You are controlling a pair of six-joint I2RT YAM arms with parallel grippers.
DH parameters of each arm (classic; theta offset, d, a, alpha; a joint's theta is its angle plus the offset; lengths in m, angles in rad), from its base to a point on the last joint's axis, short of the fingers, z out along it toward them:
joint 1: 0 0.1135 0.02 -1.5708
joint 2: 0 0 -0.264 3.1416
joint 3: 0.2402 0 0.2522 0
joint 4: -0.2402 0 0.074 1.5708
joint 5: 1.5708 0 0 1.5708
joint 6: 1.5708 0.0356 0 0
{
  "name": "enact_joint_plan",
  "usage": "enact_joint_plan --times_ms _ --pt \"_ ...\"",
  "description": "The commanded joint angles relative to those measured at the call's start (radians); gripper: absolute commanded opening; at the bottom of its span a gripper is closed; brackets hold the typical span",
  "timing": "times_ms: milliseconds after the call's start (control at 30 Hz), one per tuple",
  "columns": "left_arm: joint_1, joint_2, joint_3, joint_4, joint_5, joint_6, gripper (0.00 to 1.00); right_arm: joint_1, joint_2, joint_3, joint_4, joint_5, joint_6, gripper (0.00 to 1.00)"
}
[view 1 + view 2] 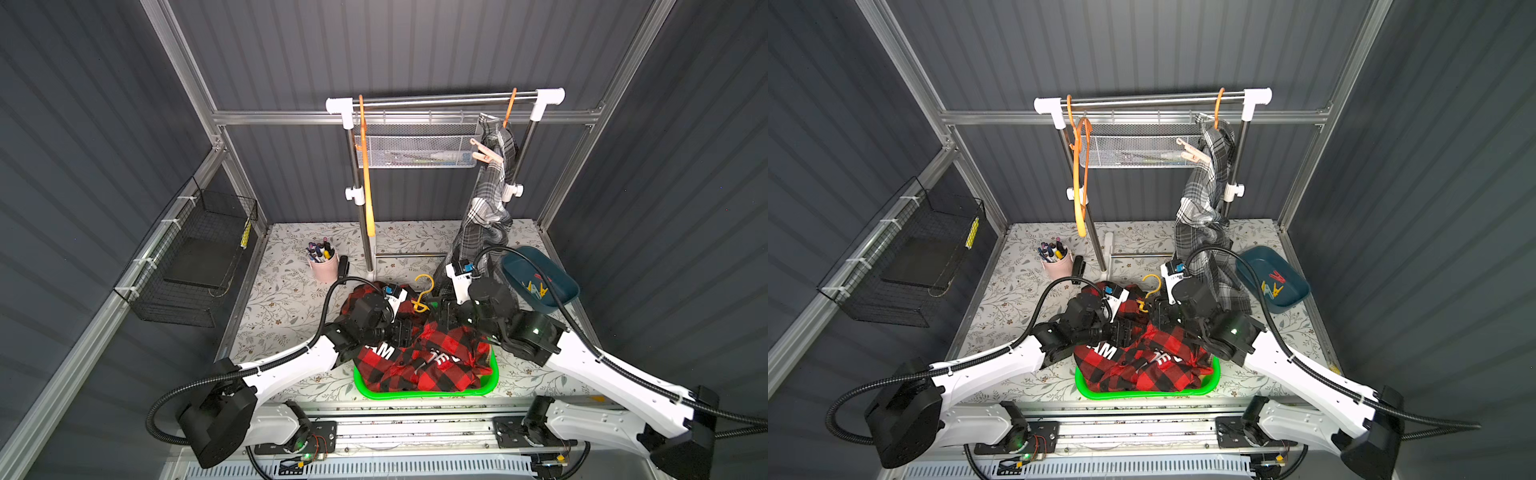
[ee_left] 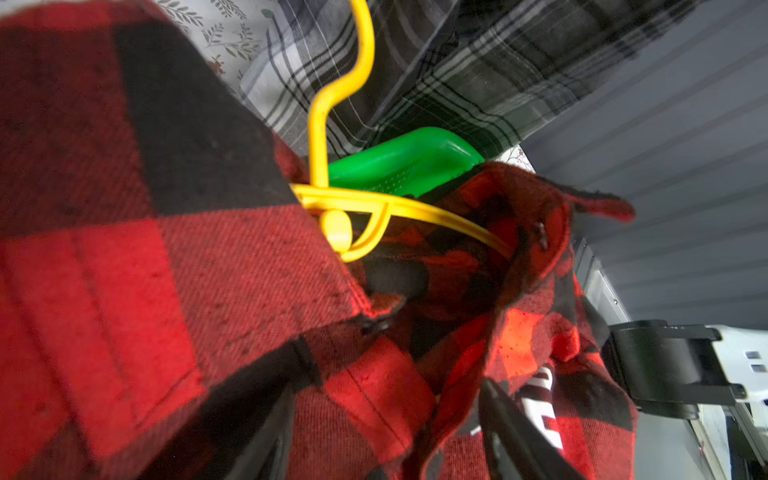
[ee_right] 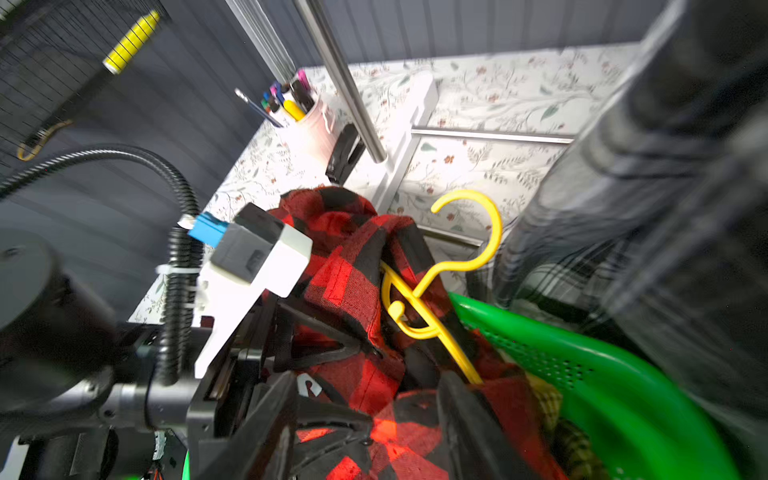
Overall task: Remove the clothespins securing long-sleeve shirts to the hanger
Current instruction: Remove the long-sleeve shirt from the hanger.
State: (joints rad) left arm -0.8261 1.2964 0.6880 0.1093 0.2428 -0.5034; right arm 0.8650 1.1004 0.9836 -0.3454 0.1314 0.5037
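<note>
Tabletop (image 1: 286, 291) status: loose clothespins (image 1: 536, 289) lie in the right tray (image 1: 567, 293), salmon clothespins (image 1: 482, 151) sit clipped to the far hanging grey shirt (image 1: 488, 195), and left pincer (image 2: 386, 436) and right pincer (image 3: 370, 419) straddle the red shirt (image 1: 419, 370) in the near basket (image 1: 360, 380), grip indeterminable.

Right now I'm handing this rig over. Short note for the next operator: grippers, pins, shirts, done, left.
Grippers: left gripper and right gripper are both down on the red shirt in the green basket. Jaws are apart with cloth between them; grip unclear.
Done: red and yellow clothespins lie in the blue tray. The red shirt is off the rail, with the yellow hanger still inside it.
Left: grey shirt hangs on the orange hanger, pink clothespins still clipped on.
</note>
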Motion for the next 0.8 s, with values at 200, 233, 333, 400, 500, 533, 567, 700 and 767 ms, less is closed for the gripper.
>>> enact_joint_plan --times_ms 200,233,333,400,500,533,567,700,767 --pt "-0.005 -0.026 -0.087 -0.025 -0.033 -0.03 0.7 -0.186 0.078 -0.1 0.165 -0.271 0.17 0.55" --pt "-0.004 -0.03 -0.093 -0.023 -0.036 -0.028 0.7 -0.206 0.08 -0.115 0.184 -0.295 0.178 0.55" --pt "-0.005 -0.035 -0.105 -0.015 -0.037 -0.029 0.7 -0.244 0.094 -0.145 0.242 -0.352 0.188 0.54" --pt "-0.005 -0.032 -0.11 -0.013 -0.038 -0.029 0.7 -0.254 0.11 -0.149 0.258 -0.369 0.192 0.54" --pt "-0.005 -0.032 -0.12 0.002 -0.035 -0.036 0.7 -0.262 0.134 -0.165 0.299 -0.384 0.206 0.54" --pt "-0.005 -0.032 -0.125 0.008 -0.035 -0.038 0.7 -0.264 0.14 -0.173 0.318 -0.382 0.214 0.54" --pt "-0.005 -0.034 -0.129 0.012 -0.035 -0.038 0.7 -0.269 0.146 -0.181 0.339 -0.384 0.222 0.54" --pt "-0.005 -0.037 -0.14 0.018 -0.034 -0.041 0.7 -0.275 0.181 -0.186 0.391 -0.383 0.233 0.54" --pt "-0.004 -0.04 -0.143 0.021 -0.032 -0.043 0.7 -0.276 0.2 -0.186 0.419 -0.379 0.239 0.54"
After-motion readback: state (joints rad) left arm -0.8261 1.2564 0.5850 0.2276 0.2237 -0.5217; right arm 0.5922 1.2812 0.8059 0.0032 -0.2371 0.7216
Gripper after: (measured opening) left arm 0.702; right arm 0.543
